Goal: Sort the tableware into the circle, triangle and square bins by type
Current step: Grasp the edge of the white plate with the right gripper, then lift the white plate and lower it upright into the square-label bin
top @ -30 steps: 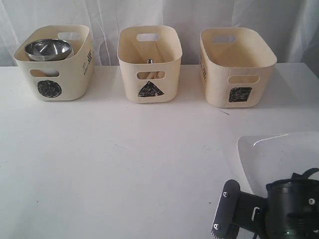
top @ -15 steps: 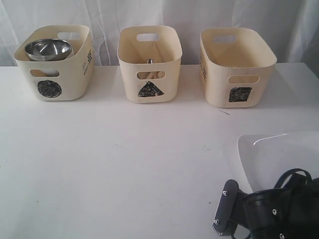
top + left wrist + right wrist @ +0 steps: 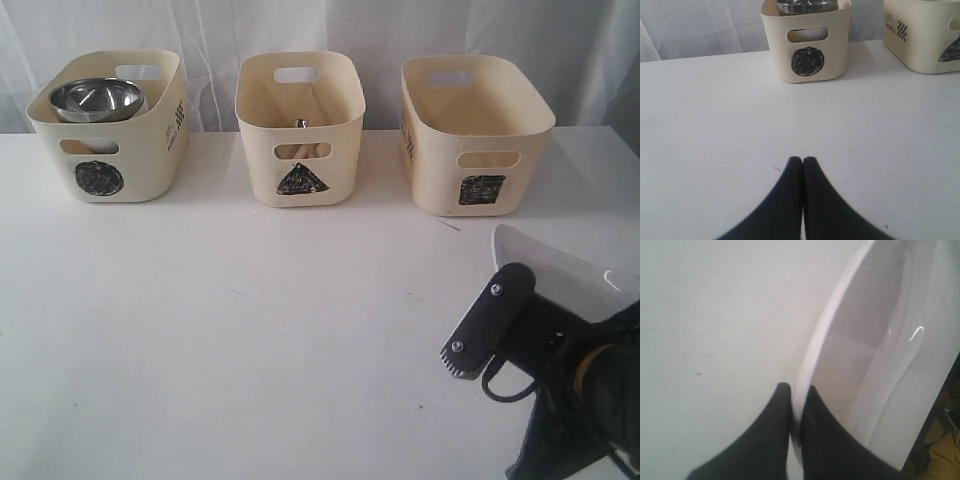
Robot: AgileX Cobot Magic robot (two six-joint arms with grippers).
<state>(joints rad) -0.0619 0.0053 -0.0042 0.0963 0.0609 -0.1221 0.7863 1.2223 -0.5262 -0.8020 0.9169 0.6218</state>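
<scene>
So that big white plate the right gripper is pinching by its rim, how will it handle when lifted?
The plate looks rigid, so it probably won't flex. Its glossy surface, with the right gripper pinching only the thin rim, suggests it may slip or swing. Tilted over the table, it would likely chip if dropped.

The large white plate (image 3: 548,264) shows only its far corner in the exterior view. The rest lies behind the right gripper (image 3: 512,275) and its arm, which the near and right edges cut off. In the triangle bin (image 3: 300,128) a steel tip and something wooden peek out, too little to identify. The circle bin (image 3: 108,125) hides whatever lies under the steel bowl (image 3: 96,98). The floor of the square bin (image 3: 475,135) is hidden.
</scene>
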